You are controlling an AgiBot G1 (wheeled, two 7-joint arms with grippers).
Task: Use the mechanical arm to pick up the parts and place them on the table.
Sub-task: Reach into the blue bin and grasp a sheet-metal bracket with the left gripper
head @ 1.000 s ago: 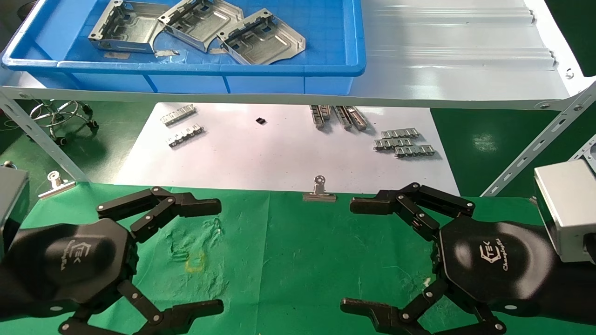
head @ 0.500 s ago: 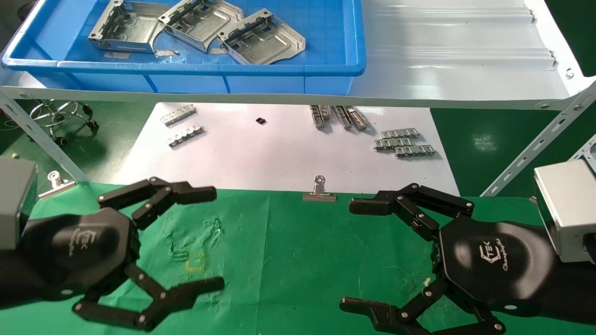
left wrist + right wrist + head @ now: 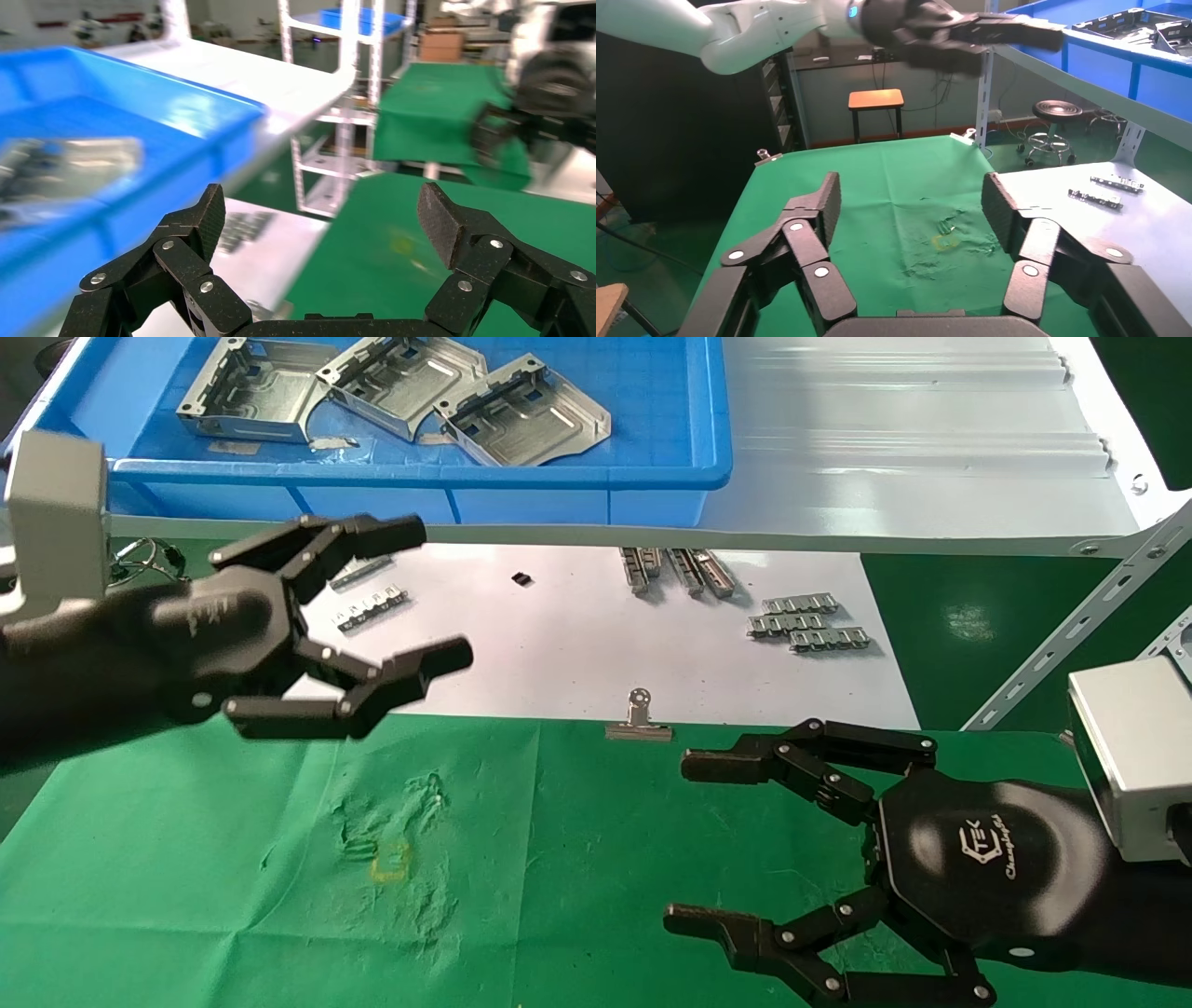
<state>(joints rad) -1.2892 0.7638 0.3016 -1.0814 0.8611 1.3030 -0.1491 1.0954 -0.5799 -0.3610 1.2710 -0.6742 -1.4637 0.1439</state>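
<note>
From the head view, my left hand (image 3: 372,603) hangs released and spread wide in the air, below the front wall of the blue bin (image 3: 419,477) on the grey-white shelf (image 3: 913,477); the parts (image 3: 391,393) lie inside that bin, three silver plates overlapping one another, none yet on the green bench (image 3: 577,859). My right hand (image 3: 694,845) rests low over the bench, also spread and holding nothing. The plates look like thin stamped steel: stiff, light, slick-faced and probably sharp at the cut edges, so I would pinch one across its bent tabbed flange, not its flat face. In the left wrist view my fingers (image 3: 200,221) frame the green cloth, with the bin's blurred blue wall off to the left, and the pale smear inside may be a part, though I cannot be sure. In the right wrist view my fingers (image 3: 824,203) stand apart above bare green cloth.
</note>
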